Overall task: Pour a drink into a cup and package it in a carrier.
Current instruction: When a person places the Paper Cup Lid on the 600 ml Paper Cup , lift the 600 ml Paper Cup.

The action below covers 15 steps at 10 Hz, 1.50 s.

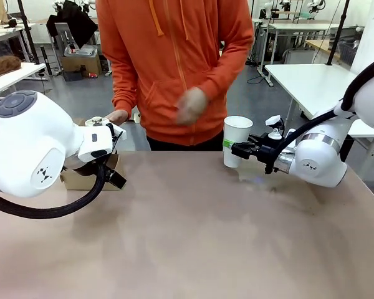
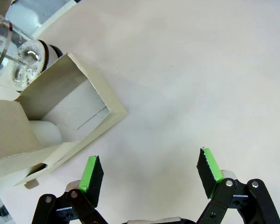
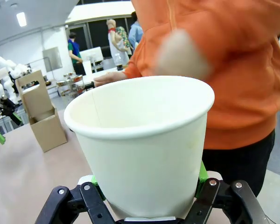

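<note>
My right gripper (image 1: 242,149) is shut on the tall white paper cup (image 1: 237,141) at the table's far right; the cup stands upright. From the right wrist, the cup (image 3: 140,149) looks empty inside, with a green pad (image 3: 201,173) pressed to its side. The brown cardboard carrier (image 1: 81,179) sits at the far left, partly behind my left arm. My left gripper (image 2: 150,170) hangs open over bare table just beside the carrier (image 2: 60,116). A glass pitcher (image 2: 18,60) stands past the carrier with the person's hand (image 1: 118,116) on it. The drink itself I cannot make out.
A person in an orange hoodie (image 1: 174,62) stands at the far edge, the other hand (image 1: 190,104) blurred in mid-air. The carrier's upright handle (image 3: 31,91) rises at the left of the right wrist view. Bare tabletop (image 1: 193,230) stretches between the arms.
</note>
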### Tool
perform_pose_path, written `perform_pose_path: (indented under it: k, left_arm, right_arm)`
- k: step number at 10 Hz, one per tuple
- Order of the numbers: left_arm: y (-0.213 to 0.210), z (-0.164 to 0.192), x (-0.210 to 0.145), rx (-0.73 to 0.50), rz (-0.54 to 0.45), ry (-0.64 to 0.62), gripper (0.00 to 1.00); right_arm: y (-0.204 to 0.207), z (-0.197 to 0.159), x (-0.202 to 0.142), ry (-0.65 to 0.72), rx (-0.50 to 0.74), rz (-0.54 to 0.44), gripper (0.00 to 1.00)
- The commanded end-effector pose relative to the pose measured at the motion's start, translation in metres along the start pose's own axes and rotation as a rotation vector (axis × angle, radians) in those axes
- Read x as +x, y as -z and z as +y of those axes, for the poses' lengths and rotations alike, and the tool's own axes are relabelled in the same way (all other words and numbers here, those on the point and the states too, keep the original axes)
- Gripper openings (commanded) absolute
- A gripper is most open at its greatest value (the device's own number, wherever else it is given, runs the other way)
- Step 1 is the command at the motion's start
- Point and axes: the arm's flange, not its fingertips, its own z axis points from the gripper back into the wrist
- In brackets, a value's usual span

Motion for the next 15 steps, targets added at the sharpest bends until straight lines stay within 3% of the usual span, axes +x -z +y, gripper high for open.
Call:
perform_pose_path:
  k: [1,15]
  left_arm:
    - [-0.0004,-0.0001,-0.0001,-0.001,-0.001,0.0,1.0]
    - [-0.0004,-0.0001,-0.0001,-0.001,-0.001,0.0,1.0]
  right_arm:
    - [0.0005,0.0012,0.0038,-0.003,0.003,-0.007,0.8]
    - [0.0005,0.0012,0.0038,-0.003,0.003,-0.007,0.8]
